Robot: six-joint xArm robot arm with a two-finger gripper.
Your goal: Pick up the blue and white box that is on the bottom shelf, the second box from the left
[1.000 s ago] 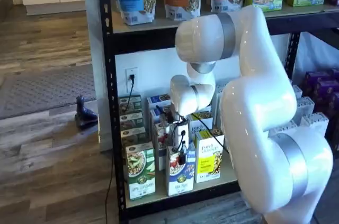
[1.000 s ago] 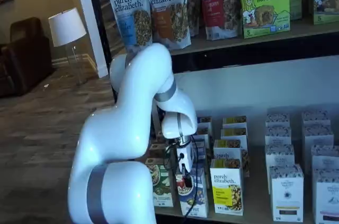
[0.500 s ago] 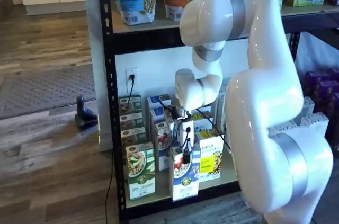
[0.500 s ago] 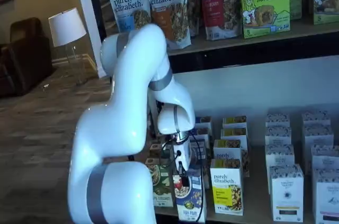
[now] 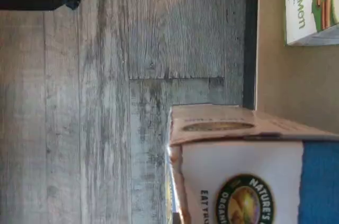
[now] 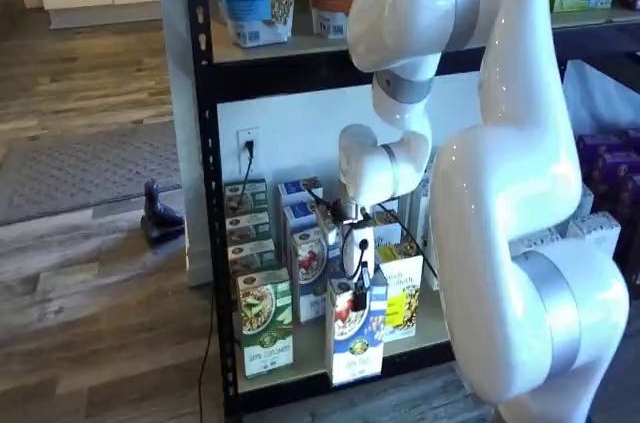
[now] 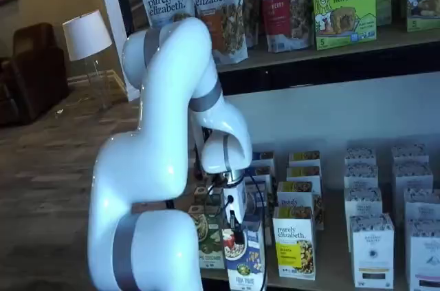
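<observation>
The blue and white box [image 6: 353, 345], with a bowl of red berries on its front, hangs from my gripper [image 6: 358, 291], whose black fingers are shut on its top. It is pulled forward from its row to the front edge of the bottom shelf [image 6: 305, 365]. It shows in both shelf views, in one of them low in the picture [image 7: 244, 263] under the gripper [image 7: 234, 224]. The wrist view shows the box's tan top flap [image 5: 228, 124] and white and blue face close up, reaching out past the shelf's black rail [image 5: 250, 38].
A green-and-white carton [image 6: 265, 325] stands to the left of the held box and a yellow carton [image 6: 403, 293] to the right. More cartons stand in rows behind. White cartons [image 7: 371, 246] fill the shelf's right part. Bags [image 7: 220, 9] stand on the higher board. Wood floor [image 5: 79, 128] lies below.
The blue and white box has come forward out of its row toward the shelf's front edge, held by my gripper. The arm's upper links have risen and swung back.
</observation>
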